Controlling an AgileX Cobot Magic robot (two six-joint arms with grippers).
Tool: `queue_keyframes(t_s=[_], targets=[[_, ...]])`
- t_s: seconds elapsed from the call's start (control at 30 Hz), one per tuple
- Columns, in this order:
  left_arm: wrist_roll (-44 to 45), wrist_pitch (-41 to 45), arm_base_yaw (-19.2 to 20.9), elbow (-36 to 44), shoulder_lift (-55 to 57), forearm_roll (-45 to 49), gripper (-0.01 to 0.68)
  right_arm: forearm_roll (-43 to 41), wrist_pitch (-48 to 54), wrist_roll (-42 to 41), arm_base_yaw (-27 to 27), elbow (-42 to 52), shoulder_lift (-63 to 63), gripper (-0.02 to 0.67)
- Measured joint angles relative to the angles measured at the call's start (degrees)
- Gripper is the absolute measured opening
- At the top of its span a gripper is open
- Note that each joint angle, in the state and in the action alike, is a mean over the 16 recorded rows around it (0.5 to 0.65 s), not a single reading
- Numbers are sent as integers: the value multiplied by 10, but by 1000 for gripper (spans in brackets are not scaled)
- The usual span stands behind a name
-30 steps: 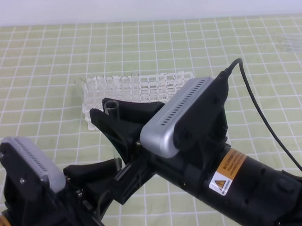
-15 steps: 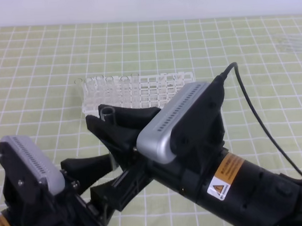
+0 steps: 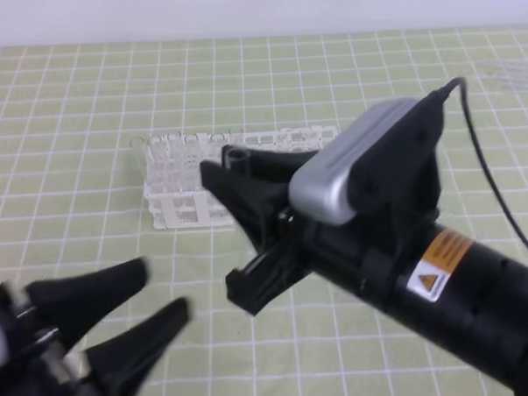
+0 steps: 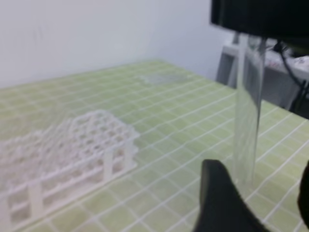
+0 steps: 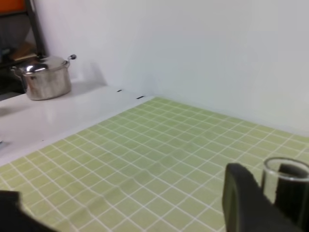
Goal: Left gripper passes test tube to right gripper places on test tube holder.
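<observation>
Two changes since half a second ago: my left gripper has let go and dropped back to the near-left corner, fingers spread wide with nothing between them; my right gripper has lifted and shifted right and far, now over the near-right part of the test tube holder in the high view. Earlier both claws overlapped around the tube; now they're well apart.

Test tube is with the right gripper. Right claw is clamped on it: right wrist view shows the open rim sitting between the dark fingers, and the high view shows the tube mouth poking up at the claw tip. Left wrist view shows the tube hanging roughly upright below the right claw, body clear, its lower end hidden behind my left fingertip. Can't tell whether its bottom touches the mat.

Holder sits on the green checked mat, far and left of the tube in the left wrist view, a few clear tubes already standing along its far-left row. Right arm body with the silver camera block covers the holder's right end from above. Metal pot sits on a white counter off the mat, far left in the right wrist view.
</observation>
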Motion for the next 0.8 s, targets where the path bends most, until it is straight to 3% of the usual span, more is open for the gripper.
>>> queue_keyframes(t_s=[0.3,0.8], targets=[[-30,116,0,32,-150,-1,12,4,33,-8,-18,0,-12,10],[-41,17,0,182,-220,3,0,1,45,-17,-21,0,-13,10]])
